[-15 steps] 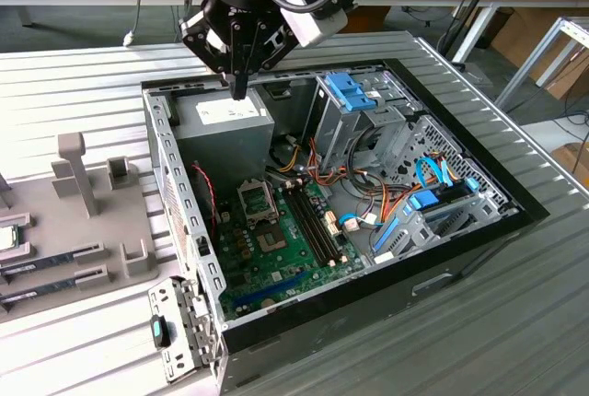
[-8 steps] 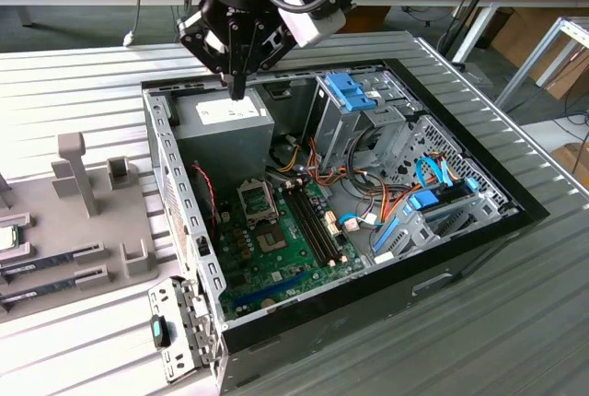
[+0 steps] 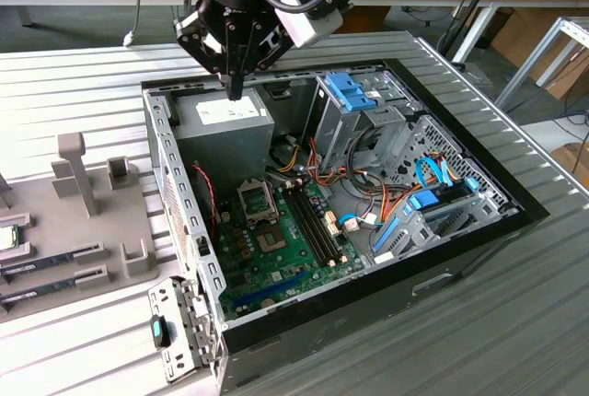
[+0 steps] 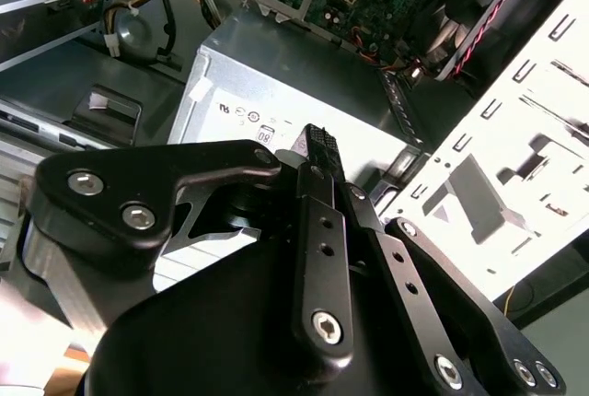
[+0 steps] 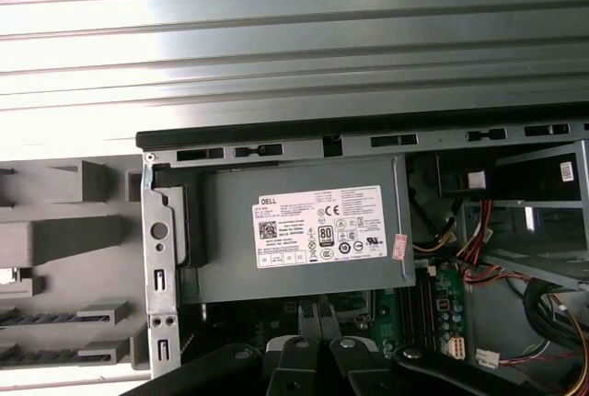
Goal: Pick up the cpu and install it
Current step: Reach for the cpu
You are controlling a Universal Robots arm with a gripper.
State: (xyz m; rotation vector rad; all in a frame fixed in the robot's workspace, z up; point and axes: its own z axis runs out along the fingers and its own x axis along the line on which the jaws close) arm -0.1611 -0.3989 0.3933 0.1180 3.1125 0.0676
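Observation:
The cpu [image 3: 7, 236], a small silver-topped square, lies in the grey holder tray [image 3: 92, 221] at the exterior view's far left, outside the computer case. My gripper [image 3: 236, 90] hangs over the grey power-supply box [image 3: 225, 124] at the case's back corner, far from the cpu. Its black fingers [image 4: 322, 152] are pressed together with nothing between them. In the first wrist view the gripper [image 5: 316, 311] sits over the edge where the power-supply box [image 5: 304, 239] meets the motherboard. The open metal socket [image 3: 258, 199] lies on the green motherboard [image 3: 285, 249].
The open case [image 3: 175, 184] holds drive cages with blue latches [image 3: 354, 92], bundled cables [image 3: 368, 203] and dark memory slots [image 3: 317, 226]. Memory sticks [image 3: 55, 258] rest in the holder tray. A ribbed grey table [image 3: 460, 341] surrounds the case.

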